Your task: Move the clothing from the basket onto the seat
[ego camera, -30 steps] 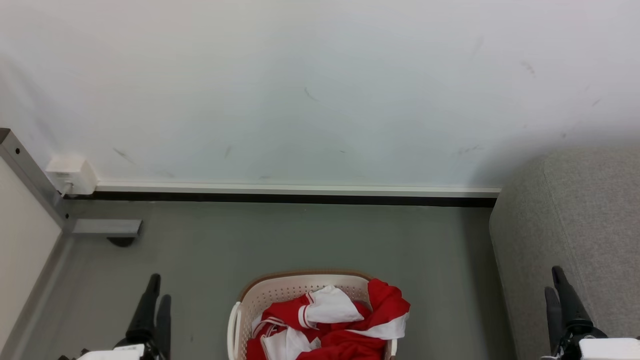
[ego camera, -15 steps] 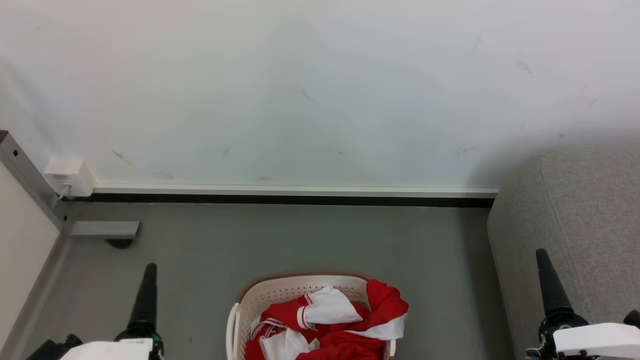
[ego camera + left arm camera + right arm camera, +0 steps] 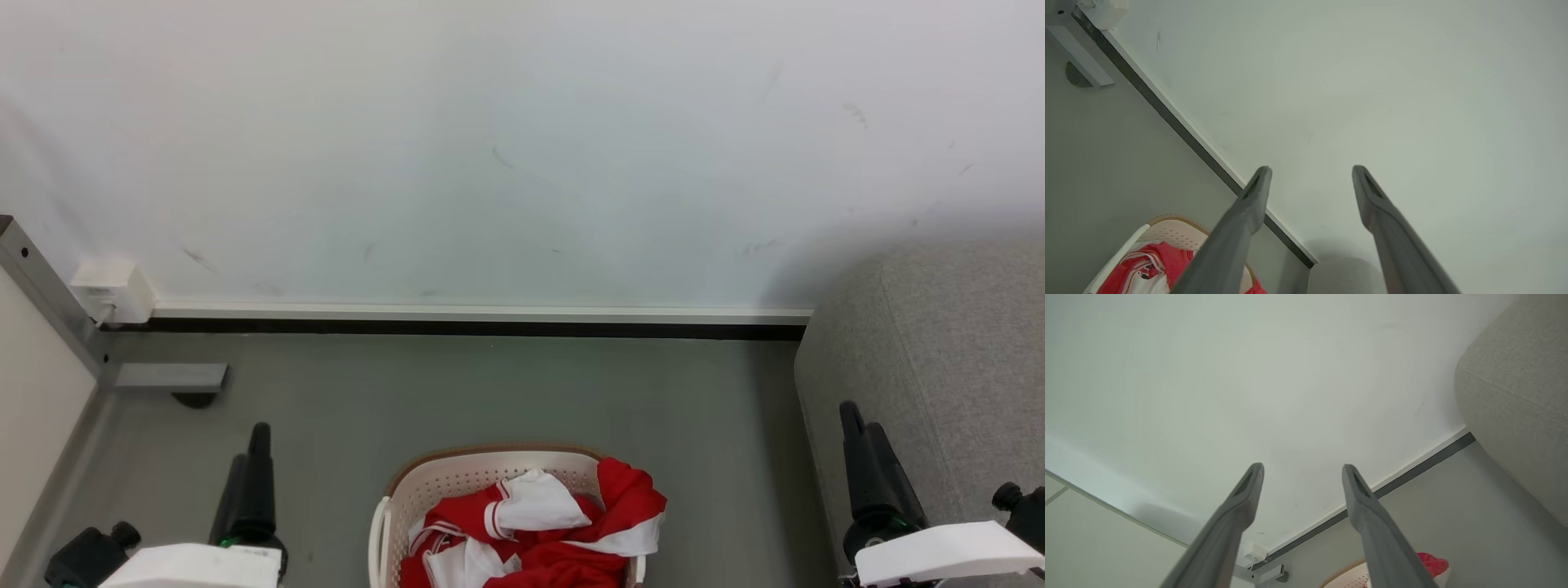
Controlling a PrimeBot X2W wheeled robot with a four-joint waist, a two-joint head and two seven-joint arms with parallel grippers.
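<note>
At six o'clock the clothing (image 3: 563, 563) fills the basket (image 3: 490, 450); left jaws and right jaws stand spread, empty. Best pinch a raised fold deeply; the seat (image 3: 955, 343) lies at three o'clock.

Near half of basket (image 3: 451, 480) off-frame

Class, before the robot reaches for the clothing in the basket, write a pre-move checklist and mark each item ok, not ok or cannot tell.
1. Left gripper open, holding nothing: ok.
2. Right gripper open, holding nothing: ok.
3. Clothing lies in the basket, uncovered from above: ok.
4. Whole basket inside the head view: not ok; its near part is cut off at the bottom edge.
5. Landing spot on the seat visible: cannot tell; the part in view is a rounded end.
</note>
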